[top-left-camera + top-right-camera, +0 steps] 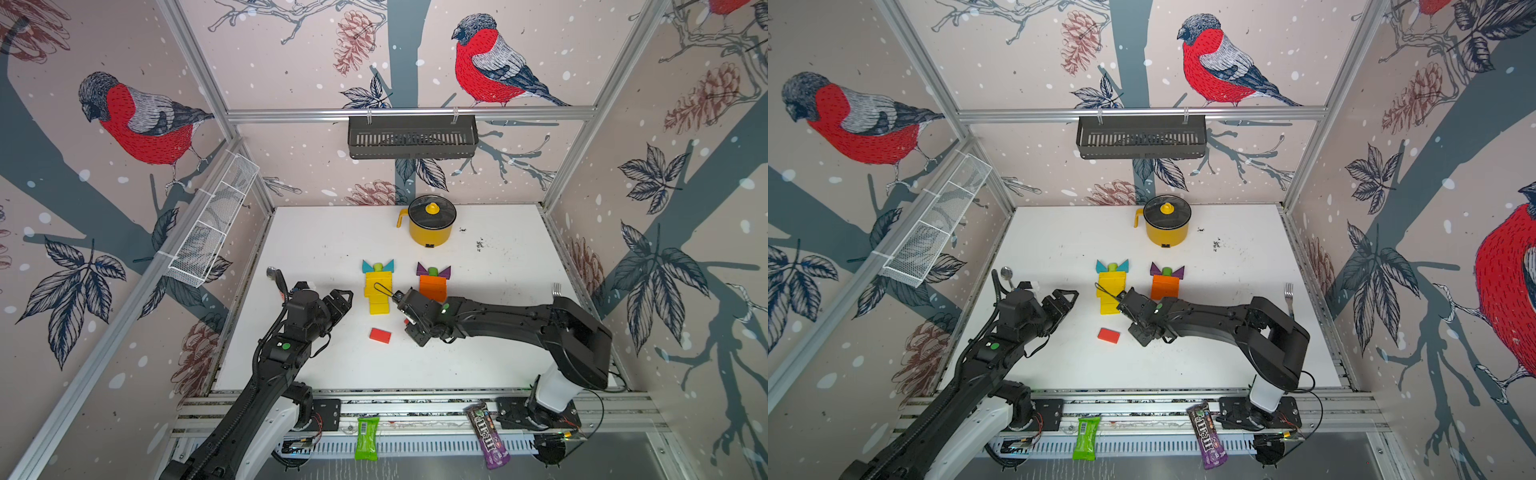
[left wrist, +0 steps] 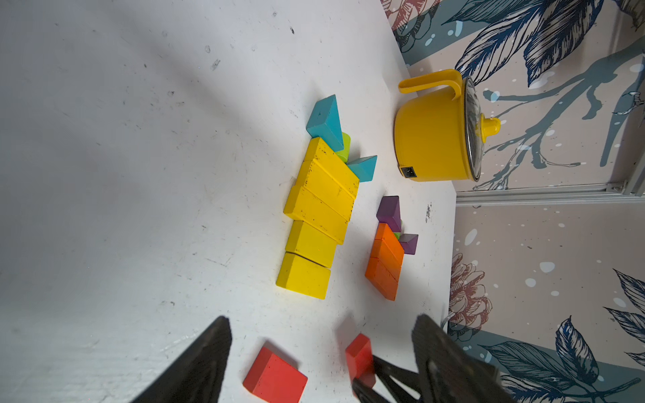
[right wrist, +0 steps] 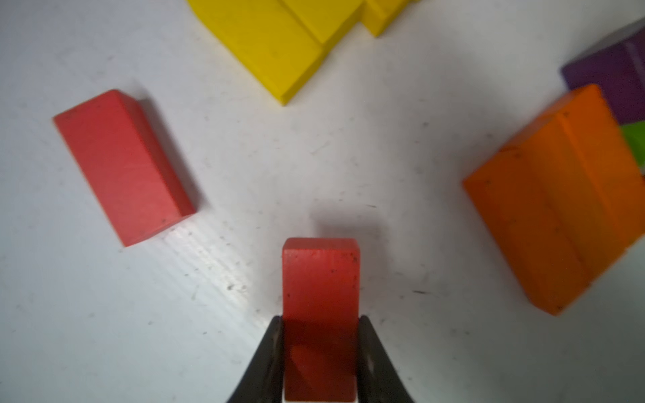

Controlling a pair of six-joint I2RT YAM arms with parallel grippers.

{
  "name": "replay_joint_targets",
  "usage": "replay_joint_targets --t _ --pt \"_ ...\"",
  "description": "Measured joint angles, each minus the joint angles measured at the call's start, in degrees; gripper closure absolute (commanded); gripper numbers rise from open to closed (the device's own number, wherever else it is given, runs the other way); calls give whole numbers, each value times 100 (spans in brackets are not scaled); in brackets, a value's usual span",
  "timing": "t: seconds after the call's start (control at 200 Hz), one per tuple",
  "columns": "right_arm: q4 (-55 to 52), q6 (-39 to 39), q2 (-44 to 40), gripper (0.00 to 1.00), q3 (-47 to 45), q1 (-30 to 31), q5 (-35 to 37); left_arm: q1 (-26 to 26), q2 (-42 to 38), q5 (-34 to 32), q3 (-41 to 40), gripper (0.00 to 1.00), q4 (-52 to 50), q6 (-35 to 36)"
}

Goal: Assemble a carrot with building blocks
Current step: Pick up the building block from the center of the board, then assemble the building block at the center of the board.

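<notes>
**Red block in the clamp, orange carrot waiting for its tip**

The right end effector (image 3: 320,319) is clamped on the narrow sides of a red block (image 3: 319,272). The block's long axis runs straight out from the jaws, and whether it is clear of the tabletop (image 1: 311,232) cannot be told. In both top views this grip sits just on the front-edge side of the orange stack (image 1: 432,286). The stack is three flat pieces laid side by side, topped at the far end by purple triangles and a green piece, and its open end faces the front edge. The held block therefore lies a little toward the front and left edges from the spot it probably has to fill, and it looks to need turning so its length lies across the stack.

A finished yellow carrot (image 1: 377,291) lies beside the stack, toward the left edge. A second red block (image 1: 380,335) lies flat on the front-edge side of the yellow carrot, between the two arms. The left end effector (image 2: 321,324) hangs near it with jaws apart and empty, making it the free arm for that piece.
</notes>
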Motion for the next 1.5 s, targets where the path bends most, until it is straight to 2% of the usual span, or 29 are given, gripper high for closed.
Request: replay_joint_targets --t 0.09,0.32,0.76,0.866,1.106,1.271,1.501 --pt "-98 -2 -52 78 -57 -210 219 0 103 7 0 18 42 0" --pt "-170 -166 -74 77 -153 -640 251 0 330 96 103 18 157 0" --pt "-76 -490 391 75 -17 -787 70 0 308 98 105 18 164 4" --pt "-26 -503 450 70 33 -789 50 0 304 98 105 18 164 4" --pt "44 -533 509 52 85 -785 -48 0 367 101 103 18 247 7" --pt "33 -455 286 45 85 -706 -7 0 437 105 103 18 293 11" --pt "-66 236 42 37 -7 -433 267 0 494 131 103 18 378 9"
